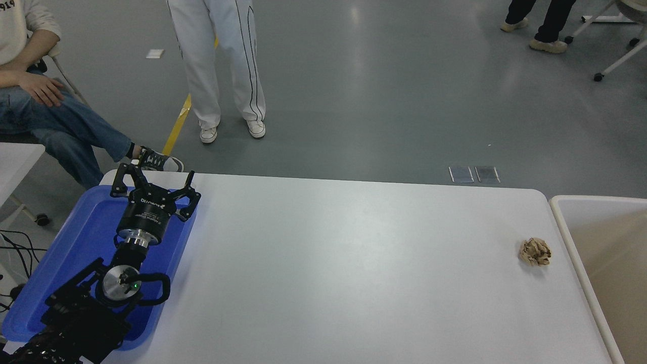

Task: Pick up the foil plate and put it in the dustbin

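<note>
The foil plate is out of view. The dustbin, cream with a thick pale rim and tan inside, stands off the table's right end, cut by the picture's edge. My left gripper rests open over the far end of a blue tray at the lower left, with nothing between its fingers. My right arm and gripper do not show.
A flat blue tray lies under my left arm at the table's left end. A crumpled tan paper ball sits near the table's right edge. One person sits at the far left, another stands behind the table.
</note>
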You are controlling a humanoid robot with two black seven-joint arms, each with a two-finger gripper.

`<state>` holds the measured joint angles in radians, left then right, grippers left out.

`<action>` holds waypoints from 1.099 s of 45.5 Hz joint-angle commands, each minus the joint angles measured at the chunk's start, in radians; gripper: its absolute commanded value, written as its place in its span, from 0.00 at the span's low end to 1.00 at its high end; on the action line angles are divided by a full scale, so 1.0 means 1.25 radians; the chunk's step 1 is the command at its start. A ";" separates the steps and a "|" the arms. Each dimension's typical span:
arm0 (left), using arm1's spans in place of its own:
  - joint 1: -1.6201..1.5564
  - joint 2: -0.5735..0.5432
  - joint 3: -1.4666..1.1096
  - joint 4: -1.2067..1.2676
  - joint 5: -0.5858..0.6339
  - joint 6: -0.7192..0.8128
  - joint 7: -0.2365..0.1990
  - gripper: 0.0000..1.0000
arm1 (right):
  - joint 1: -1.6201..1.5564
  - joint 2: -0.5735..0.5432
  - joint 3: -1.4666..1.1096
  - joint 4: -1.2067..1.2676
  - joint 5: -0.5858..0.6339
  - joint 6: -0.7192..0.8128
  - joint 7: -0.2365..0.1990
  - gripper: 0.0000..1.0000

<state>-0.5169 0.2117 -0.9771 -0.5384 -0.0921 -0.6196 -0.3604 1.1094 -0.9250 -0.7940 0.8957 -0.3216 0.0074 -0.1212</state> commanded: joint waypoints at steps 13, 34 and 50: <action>0.000 0.000 0.000 0.000 0.000 0.000 0.000 1.00 | 0.248 -0.012 -0.220 0.081 0.003 0.326 0.000 1.00; 0.000 0.000 0.000 0.000 0.000 0.000 0.000 1.00 | 0.491 0.123 -0.408 0.113 0.006 0.605 0.000 1.00; 0.000 0.000 0.000 0.000 0.000 0.001 0.001 1.00 | 0.698 0.158 -0.403 0.234 0.006 0.622 0.000 1.00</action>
<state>-0.5173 0.2117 -0.9772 -0.5385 -0.0921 -0.6187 -0.3594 1.8161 -0.7775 -1.2806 1.1096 -0.3146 0.7459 -0.1211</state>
